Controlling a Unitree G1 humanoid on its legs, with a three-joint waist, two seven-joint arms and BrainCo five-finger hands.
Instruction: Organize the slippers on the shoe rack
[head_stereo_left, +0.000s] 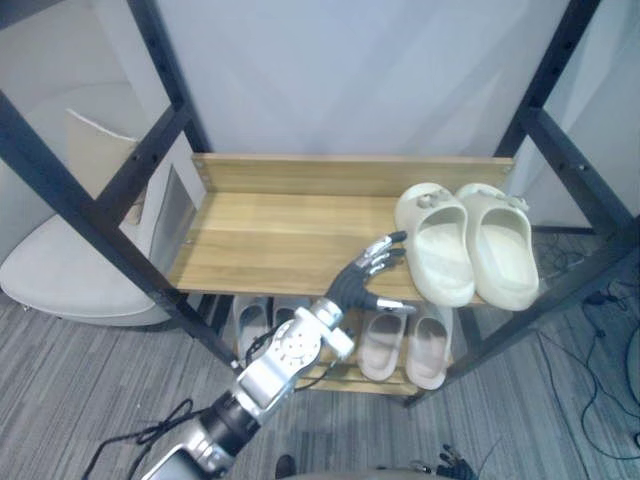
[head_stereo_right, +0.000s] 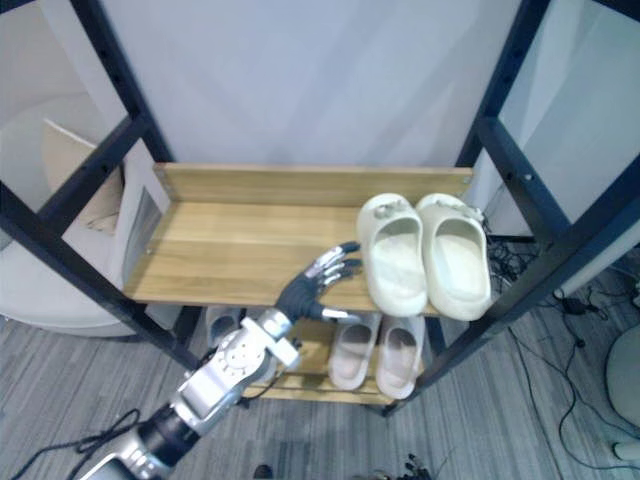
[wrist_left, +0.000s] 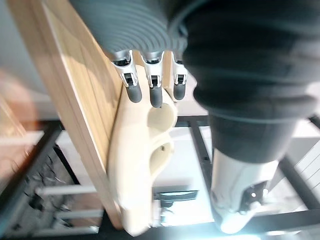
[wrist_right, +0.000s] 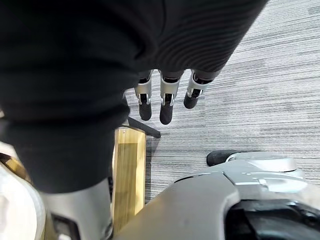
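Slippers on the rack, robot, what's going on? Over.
Left hand open, fingertips beside cream slippers. Right hand open, low over floor. Pair side by side, top shelf.

The top shelf (head_stereo_left: 280, 235) half hides the lower slippers (head_stereo_left: 384, 347).

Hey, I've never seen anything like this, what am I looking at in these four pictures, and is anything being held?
This is a humanoid robot tidying slippers. The two wide pictures come from cameras in its head, looking down at a shoe rack; the other two from its wrists. On the wooden top shelf lies a pair of cream slippers; more slippers sit below. The left robot hand reaches over the shelf, fingers straight, tips at one cream slipper's side. It holds nothing. The right robot hand hangs open above the grey floor.
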